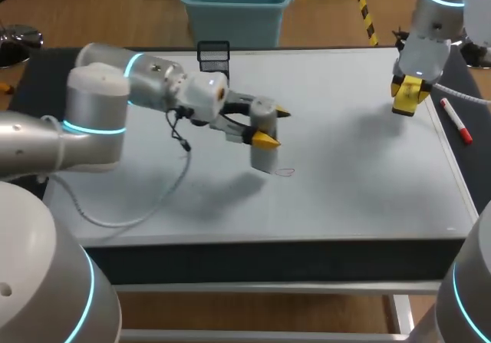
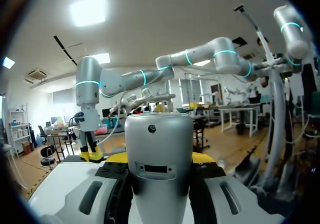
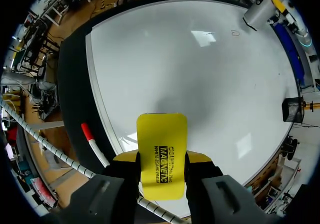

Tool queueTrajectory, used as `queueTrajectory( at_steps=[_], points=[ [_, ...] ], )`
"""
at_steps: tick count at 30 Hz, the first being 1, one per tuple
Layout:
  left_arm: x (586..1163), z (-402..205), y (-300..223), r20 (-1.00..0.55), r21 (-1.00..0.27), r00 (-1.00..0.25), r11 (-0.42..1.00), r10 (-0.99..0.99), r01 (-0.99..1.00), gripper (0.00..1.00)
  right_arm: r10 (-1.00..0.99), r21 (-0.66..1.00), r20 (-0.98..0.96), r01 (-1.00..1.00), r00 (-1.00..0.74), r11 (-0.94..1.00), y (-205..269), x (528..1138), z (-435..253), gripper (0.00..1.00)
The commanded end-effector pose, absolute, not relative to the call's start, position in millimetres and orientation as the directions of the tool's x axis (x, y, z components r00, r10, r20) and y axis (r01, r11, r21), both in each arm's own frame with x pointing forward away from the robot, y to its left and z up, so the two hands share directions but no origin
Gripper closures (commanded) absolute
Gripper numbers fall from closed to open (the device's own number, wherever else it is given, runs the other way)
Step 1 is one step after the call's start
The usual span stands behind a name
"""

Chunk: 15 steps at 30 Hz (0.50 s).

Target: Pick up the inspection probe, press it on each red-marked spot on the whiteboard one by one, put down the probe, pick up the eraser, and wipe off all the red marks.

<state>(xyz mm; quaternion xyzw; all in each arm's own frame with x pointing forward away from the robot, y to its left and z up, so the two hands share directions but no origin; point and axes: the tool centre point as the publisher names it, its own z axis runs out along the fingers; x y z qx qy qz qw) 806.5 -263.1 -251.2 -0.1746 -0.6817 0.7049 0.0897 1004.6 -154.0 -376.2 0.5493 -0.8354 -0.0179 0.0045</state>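
left pincer (image 1: 274,126) pinching grey cylindrical probe (image 2: 158,149) mid-body, prob stiff n slick | right pincer (image 1: 410,94) squeezing flat yellow eraser (image 3: 161,141) edgewise

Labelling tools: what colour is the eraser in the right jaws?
The eraser is yellow with black print; the right wrist view shows it best.

- Your right wrist view: black print runs in several lines across the face of the yellow eraser (image 3: 161,154), with one line in large bold capitals and smaller lines beside it.
- Your left wrist view: a dark patch sits on the grey probe (image 2: 158,154); any lettering there is illegible.
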Motion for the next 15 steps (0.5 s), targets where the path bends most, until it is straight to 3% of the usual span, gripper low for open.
queueTrajectory(
  at_steps=[1,15],
  points=[
    [805.5,-257.0,-286.9,-0.119,-0.993,-0.91,-0.063,0.397,0.102,1.0,-0.919,0.034,-0.01,-0.918,-0.394,0.394,-154.7,1005.0,-375.8,1.0],
    [809.4,-271.1,-306.7,-0.097,-0.995,-0.909,-0.062,0.405,0.079,1.0,-0.919,0.034,-0.01,-0.918,-0.394,0.394,-154.7,1005.0,-375.8,1.0]
  ],
)
